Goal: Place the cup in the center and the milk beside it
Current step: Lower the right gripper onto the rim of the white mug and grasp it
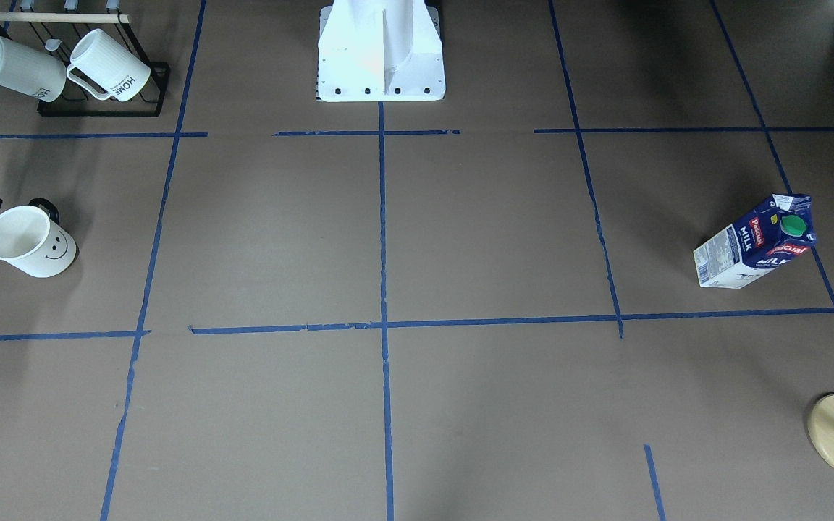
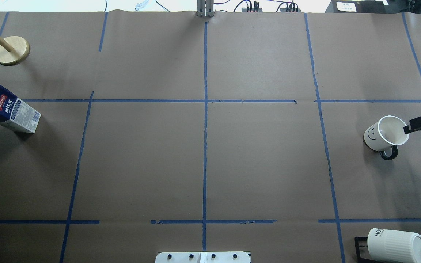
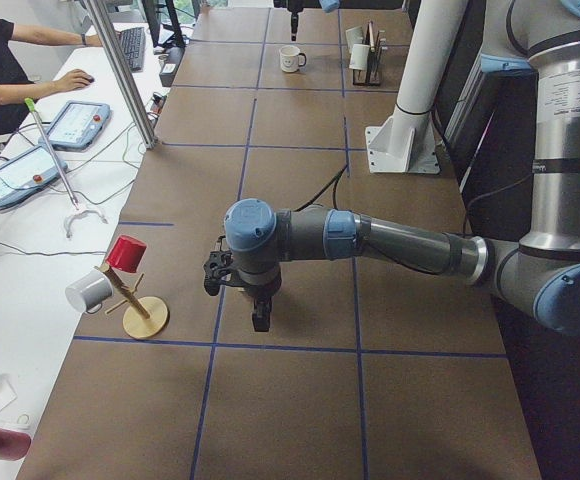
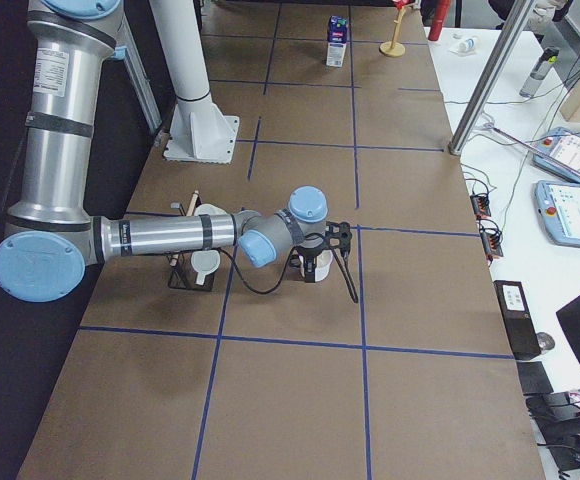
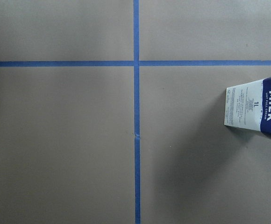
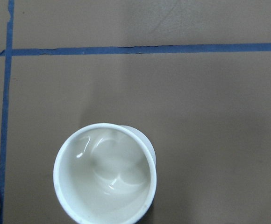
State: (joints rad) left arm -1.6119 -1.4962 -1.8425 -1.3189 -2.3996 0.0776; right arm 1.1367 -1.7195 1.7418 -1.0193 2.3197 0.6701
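The cup [image 2: 383, 134], white with a smiley face and black handle, stands upright at the table's right end in the top view, at the left in the front view [image 1: 30, 242]. One finger [image 2: 420, 124] of my right gripper [image 4: 330, 270] hangs just beyond the cup's outer rim. The gripper looks open and empty. The right wrist view looks down into the cup [image 6: 105, 175]. The milk [image 2: 8, 110] stands at the far left edge, and shows in the front view [image 1: 756, 244] and the left wrist view [image 5: 257, 108]. My left gripper [image 3: 238, 300] hovers near it; I cannot tell its state. The center [image 2: 205, 160] is bare.
A black rack [image 1: 102, 108] holding two ribbed "HOME" mugs [image 1: 109, 66] stands near the robot's base on the right arm's side. A wooden stand [image 2: 11, 50] sits at the far corner behind the milk. The robot's white base [image 1: 381, 54] is mid-table at the near edge.
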